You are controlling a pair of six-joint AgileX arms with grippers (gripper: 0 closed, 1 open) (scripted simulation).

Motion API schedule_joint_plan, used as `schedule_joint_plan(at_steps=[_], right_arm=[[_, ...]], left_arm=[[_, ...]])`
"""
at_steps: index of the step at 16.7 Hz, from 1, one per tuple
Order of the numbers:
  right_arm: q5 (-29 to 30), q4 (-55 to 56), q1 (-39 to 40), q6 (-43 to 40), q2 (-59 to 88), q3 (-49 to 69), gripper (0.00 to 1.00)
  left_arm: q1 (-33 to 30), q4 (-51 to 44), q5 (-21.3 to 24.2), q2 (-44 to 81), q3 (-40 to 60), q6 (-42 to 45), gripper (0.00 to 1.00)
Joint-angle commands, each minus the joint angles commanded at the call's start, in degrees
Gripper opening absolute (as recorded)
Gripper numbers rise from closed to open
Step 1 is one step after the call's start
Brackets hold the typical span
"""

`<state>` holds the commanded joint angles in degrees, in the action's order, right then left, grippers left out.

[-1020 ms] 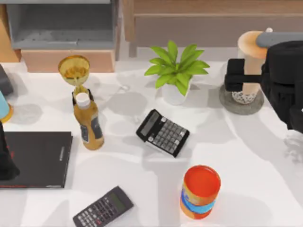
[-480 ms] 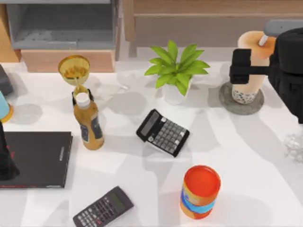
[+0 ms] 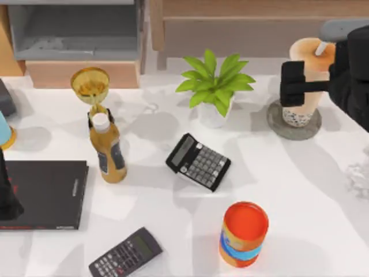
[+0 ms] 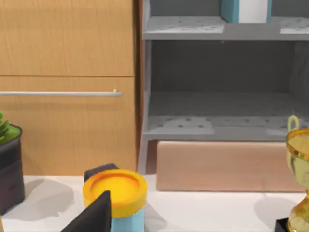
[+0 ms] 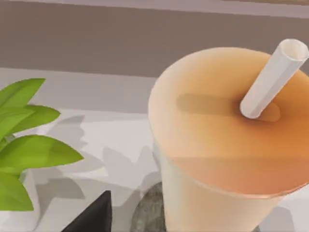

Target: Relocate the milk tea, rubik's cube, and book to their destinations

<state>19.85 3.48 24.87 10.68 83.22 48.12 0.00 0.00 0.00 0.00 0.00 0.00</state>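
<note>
1. The milk tea (image 3: 308, 78) stands upright on a round grey coaster (image 3: 279, 128) at the table's (image 3: 300, 190) far right, by the back edge; dark pearls show at the cup's bottom and a white straw (image 5: 271, 79) rises tilted from its orange-tan lid (image 5: 227, 121)
2. The right gripper (image 3: 314, 88) is at the cup's mid height; one dark finger (image 3: 292, 83) lies on the cup's left side with a thin bar across its front. I cannot tell whether the fingers pinch the cup or only flank it
3. The book (image 4: 245, 10), light blue with white page edges, stands on the upper grey shelf (image 4: 217, 29) in the left wrist view
4. The left arm (image 3: 7, 196) is at the table's left edge, over a thin black book (image 3: 49, 193) with red marks and a line of pale spine text too small to read; its fingers cannot be judged
5. A potted plant (image 3: 214, 86) stands left of the coaster, well apart from the cup
6. An amber bottle (image 3: 106, 147) with a white cap carries a dark label, unreadable; a gold trophy (image 3: 90, 86) is just behind it
7. Two calculators: one (image 3: 198, 161) mid-table, one (image 3: 125, 254) at the front; key markings illegible
8. An orange-and-blue can (image 3: 243, 234) stands at the front right, its label print unreadable
9. A blue jar with a yellow lid (image 4: 115, 188) sits close in the left wrist view
</note>
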Motion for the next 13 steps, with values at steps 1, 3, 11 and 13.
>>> schedule_joint_plan(at_steps=[1,3,11,13], right_arm=[[-1.9,-3.6,-0.5,-1.0,-1.5,0.5,1.0],[-5.9,-12.4,-2.3,-3.8,-4.7,1.2,1.0],[-17.8,-53.2,-28.7,-22.1,-16.8,-1.2,1.0],[-19.1,-61.5,-37.4,-27.0,-18.8,-2.8,1.0]], left_arm=[[0.0,0.0,0.0,0.0,0.0,0.0,1.0],[0.0,0.0,0.0,0.0,0.0,0.0,1.0],[0.0,0.0,0.0,0.0,0.0,0.0,1.0],[0.0,0.0,0.0,0.0,0.0,0.0,1.0]])
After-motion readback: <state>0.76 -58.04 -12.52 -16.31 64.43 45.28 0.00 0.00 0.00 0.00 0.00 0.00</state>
